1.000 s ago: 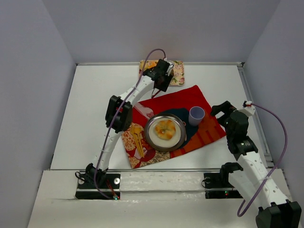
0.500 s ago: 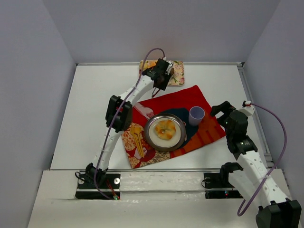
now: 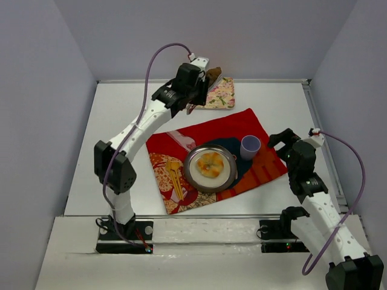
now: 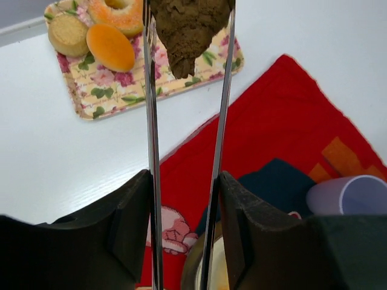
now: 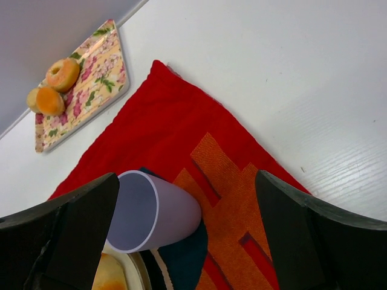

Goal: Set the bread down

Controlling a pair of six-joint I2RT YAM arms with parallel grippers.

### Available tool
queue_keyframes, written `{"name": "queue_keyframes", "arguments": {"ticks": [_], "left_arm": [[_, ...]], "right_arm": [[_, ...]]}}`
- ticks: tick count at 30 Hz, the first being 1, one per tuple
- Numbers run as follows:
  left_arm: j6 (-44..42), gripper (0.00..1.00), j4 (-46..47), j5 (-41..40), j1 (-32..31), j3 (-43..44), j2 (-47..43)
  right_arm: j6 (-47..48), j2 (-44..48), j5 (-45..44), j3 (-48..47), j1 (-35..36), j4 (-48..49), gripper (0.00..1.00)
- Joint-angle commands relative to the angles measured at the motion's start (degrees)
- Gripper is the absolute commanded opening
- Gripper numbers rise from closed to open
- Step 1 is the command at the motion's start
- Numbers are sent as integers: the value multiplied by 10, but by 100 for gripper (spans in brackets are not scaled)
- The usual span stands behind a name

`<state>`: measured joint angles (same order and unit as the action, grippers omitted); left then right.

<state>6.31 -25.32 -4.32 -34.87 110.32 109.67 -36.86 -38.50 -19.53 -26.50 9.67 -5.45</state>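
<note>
My left gripper (image 3: 188,81) is shut on metal tongs (image 4: 151,121), and the tongs pinch a brown piece of bread (image 4: 187,27). The bread (image 3: 213,75) hangs above the floral tray (image 3: 222,95) at the table's back. In the left wrist view the tray (image 4: 115,87) still holds a donut, a round biscuit and an orange bun (image 4: 110,47). A metal plate (image 3: 195,175) with a yellow pastry (image 3: 210,164) sits on the red cloth (image 3: 230,127). My right gripper (image 3: 279,140) is open and empty beside the purple cup (image 3: 250,146).
A patterned napkin with yellow cutlery (image 3: 175,180) lies left of the plate. In the right wrist view the purple cup (image 5: 154,211) stands between my open fingers on the dark blue cloth (image 5: 181,254). Grey walls enclose the white table (image 3: 121,133).
My left arm has risen above the tray, and the tongs now carry the brown bread in the air. The right arm has not moved.
</note>
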Motion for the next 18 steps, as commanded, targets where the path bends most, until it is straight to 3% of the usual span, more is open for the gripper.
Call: {"name": "queue_keyframes", "arguments": {"ticks": [1, 4, 7, 13, 18], "left_arm": [[79, 10, 64, -49, -35, -143, -115], [113, 10, 67, -129, -92, -231, -204], [174, 19, 69, -188, -156, -321, -299], [315, 18, 24, -222, -237, -467, -458], [382, 19, -4, -177, -279, -571, -567]], "right_arm": [[7, 6, 0, -11, -2, 35, 100], [9, 10, 5, -11, -2, 35, 100], [5, 15, 3, -8, -2, 35, 100], [6, 15, -1, -6, -2, 39, 100], [8, 24, 0, -3, -2, 38, 100]]}}
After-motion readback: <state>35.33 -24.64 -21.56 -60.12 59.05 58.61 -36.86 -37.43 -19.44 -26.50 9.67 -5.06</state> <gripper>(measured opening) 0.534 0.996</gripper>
